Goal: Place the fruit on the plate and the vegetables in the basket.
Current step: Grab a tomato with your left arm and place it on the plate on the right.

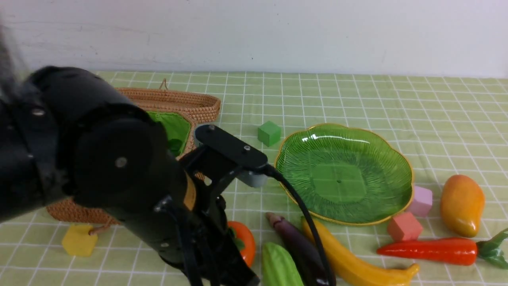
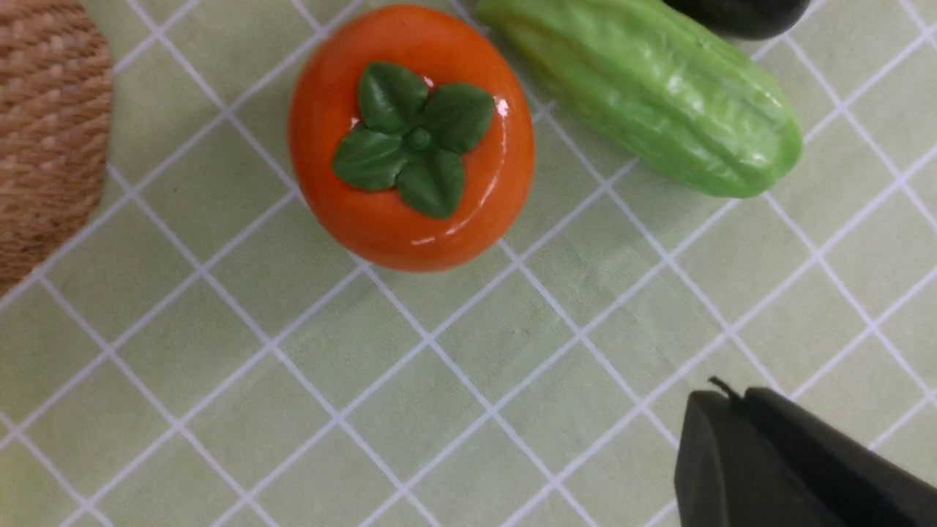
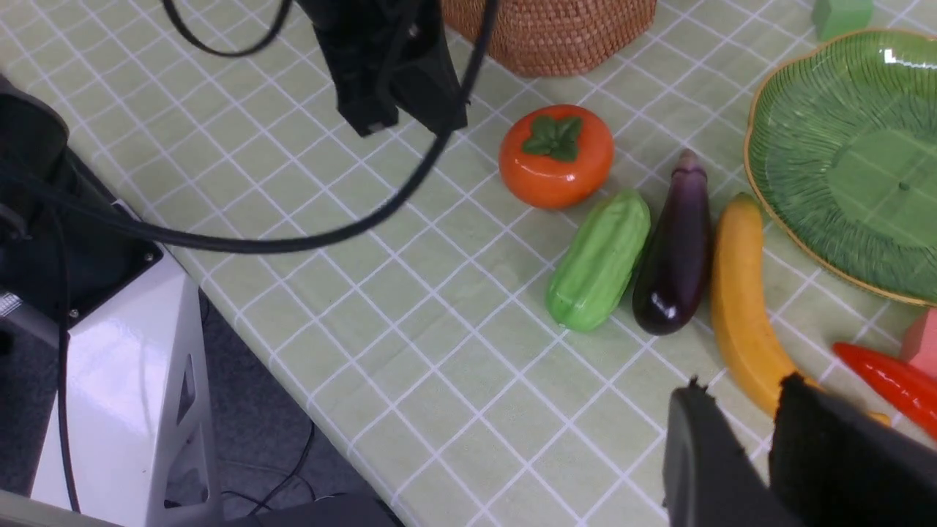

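- The left gripper (image 2: pixel 739 399) hangs over bare checked cloth (image 2: pixel 293 410), its dark fingers pressed together with nothing between them. The right gripper (image 3: pixel 772 388) looks partly open and likewise empty.
- The round glossy orange persimmon with a green leaf cap (image 2: pixel 411 139) sits upright near the left gripper, clear of it. A ridged green toy cucumber (image 2: pixel 644 95) lies just beside it.
- Beyond these from the left gripper lie a dark purple eggplant (image 3: pixel 677 249) and a long yellow banana (image 3: pixel 739 293). Past them is the shallow green glass plate (image 1: pixel 357 151), which holds nothing.
- The brown woven wicker basket (image 1: pixel 198 104) stands close on that gripper's other side.
- The persimmon is probably light, hard and slick, so a shallow pinch could squirt it out. The fingers should open wide and close across its widest girth, below the cap.
- The glass plate is the fragile thing here, so fruit should be set down on it, not dropped.
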